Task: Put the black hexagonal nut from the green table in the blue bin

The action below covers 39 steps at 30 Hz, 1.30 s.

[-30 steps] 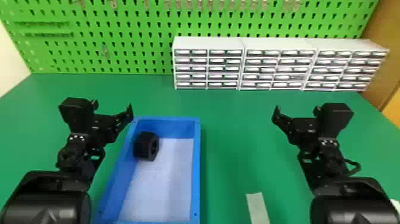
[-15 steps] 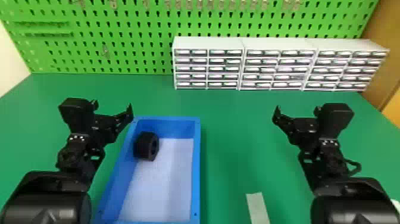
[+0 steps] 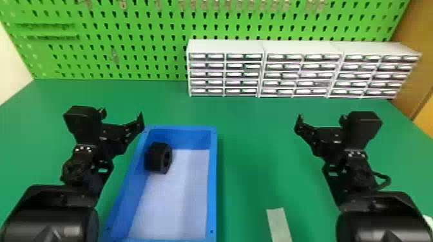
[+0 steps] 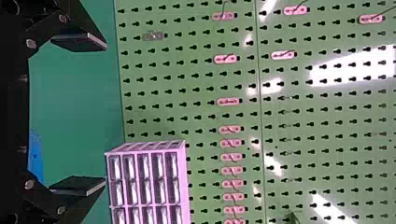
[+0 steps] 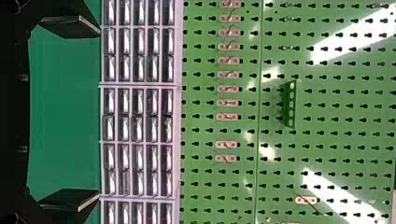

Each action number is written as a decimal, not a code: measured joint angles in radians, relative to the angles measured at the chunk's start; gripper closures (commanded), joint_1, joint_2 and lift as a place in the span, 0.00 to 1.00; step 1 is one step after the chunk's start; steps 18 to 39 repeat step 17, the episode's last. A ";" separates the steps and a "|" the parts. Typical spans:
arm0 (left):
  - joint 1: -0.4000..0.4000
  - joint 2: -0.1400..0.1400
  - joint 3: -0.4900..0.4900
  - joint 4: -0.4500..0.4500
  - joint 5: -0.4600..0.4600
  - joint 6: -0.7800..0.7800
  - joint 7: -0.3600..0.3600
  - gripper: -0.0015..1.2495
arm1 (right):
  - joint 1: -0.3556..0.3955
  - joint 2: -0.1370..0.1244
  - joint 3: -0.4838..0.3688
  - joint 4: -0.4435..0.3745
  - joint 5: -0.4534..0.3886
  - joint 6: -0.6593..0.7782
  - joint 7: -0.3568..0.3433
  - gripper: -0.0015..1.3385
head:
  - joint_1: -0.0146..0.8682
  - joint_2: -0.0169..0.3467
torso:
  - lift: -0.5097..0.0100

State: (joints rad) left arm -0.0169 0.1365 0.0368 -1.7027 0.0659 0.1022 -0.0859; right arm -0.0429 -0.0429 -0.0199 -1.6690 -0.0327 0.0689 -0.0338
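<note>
Black hexagonal nut [image 3: 155, 157]: inside the blue bin [image 3: 213, 180], by its far left corner, hole facing right
Left pincer [image 3: 121, 116]: fingers wide apart, left of the nut and a little farther from the robot
Right pincer [image 3: 321, 119]: fingers wide apart, above the green bench [image 3: 257, 144], well right of the nut
White drawers [image 3: 225, 46]: at the back of the bench

Inward of the left gripper [image 3: 121, 116], the head view's bottom edge cuts off the near end of the blue bin [image 3: 213, 180]. Nearer than the right gripper [image 3: 321, 119], a pale strip [image 3: 278, 222] is cropped likewise, and outward a white thing [image 3: 429, 221] is too cropped to name. Beyond, the fittings [image 3: 122, 4] blur.
</note>
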 measured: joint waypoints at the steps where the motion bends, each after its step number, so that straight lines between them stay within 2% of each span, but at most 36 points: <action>1: 0.000 0.000 0.000 0.000 0.000 0.000 0.000 0.20 | 0.000 0.000 0.000 0.000 0.000 0.000 0.000 0.07 | 0.79 0.19 | 0.79; 39: 0.000 0.000 0.000 0.000 0.002 0.001 0.000 0.20 | 0.000 0.000 0.000 0.000 0.000 0.002 0.000 0.07 | 0.79 0.19 | 0.79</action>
